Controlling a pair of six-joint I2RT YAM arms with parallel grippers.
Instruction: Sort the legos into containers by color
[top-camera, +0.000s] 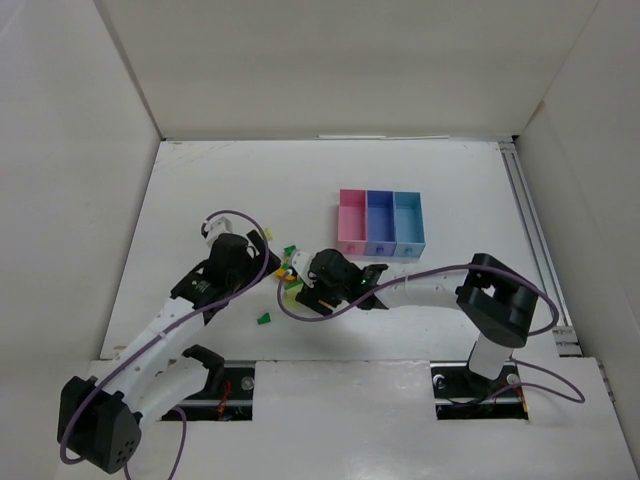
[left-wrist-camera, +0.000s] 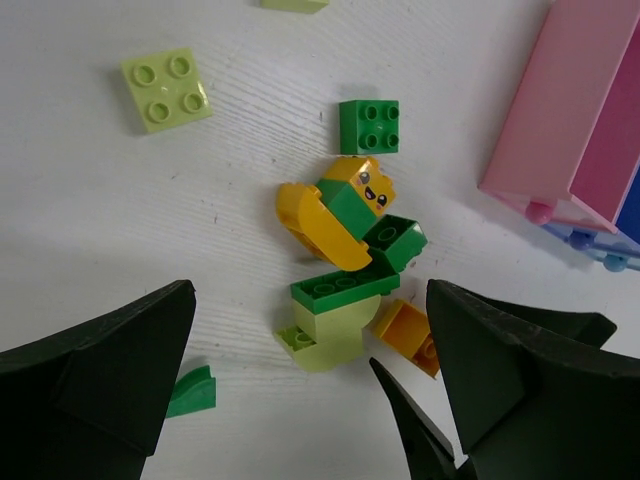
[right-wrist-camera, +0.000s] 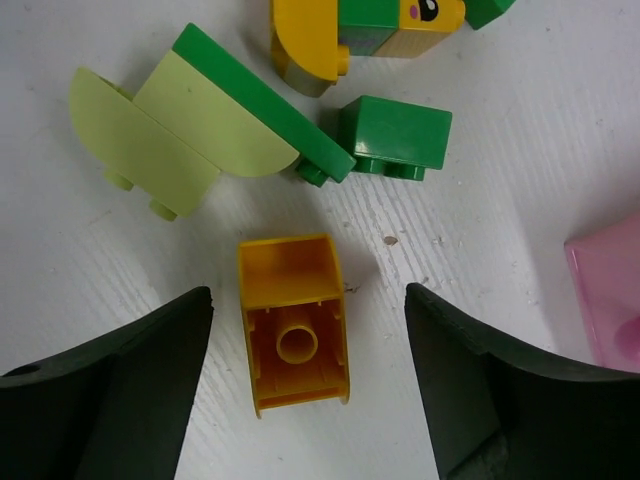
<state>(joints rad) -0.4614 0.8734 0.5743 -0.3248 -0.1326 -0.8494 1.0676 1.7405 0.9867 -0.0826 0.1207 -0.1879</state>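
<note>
R gripper (right-wrist-camera: 305, 300) sits low over the table (top-camera: 220, 200), fingers apart, one on each side of an orange-yellow brick (right-wrist-camera: 295, 335). The brick lies w/ its hollow underside up. Neither finger touches it, so this hand holds nothing.

L gripper (left-wrist-camera: 310, 300) is just beside it, jaws wide and empty. It faces the small heap of legos (left-wrist-camera: 345, 250): a green plate on a lime curved piece, an orange curved one, a brick w/ a printed face (left-wrist-camera: 362, 185). A green square brick (left-wrist-camera: 368, 126) and a lime square brick (left-wrist-camera: 165, 90) lie apart from the heap.

The containers (top-camera: 380, 222) stand near, on the far right of the heap: pink, blue, light blue in one row.

The surface is white w/ fine wood grain. White walls close 3 sides, and a metal rail (top-camera: 530, 230) runs along the right edge.

From above, both grippers cover most of the heap. One green curved piece (left-wrist-camera: 195, 392) is half behind the L finger, and another lime piece (left-wrist-camera: 295, 4) is cut off at the top edge. What is inside the containers I cannot tell.
</note>
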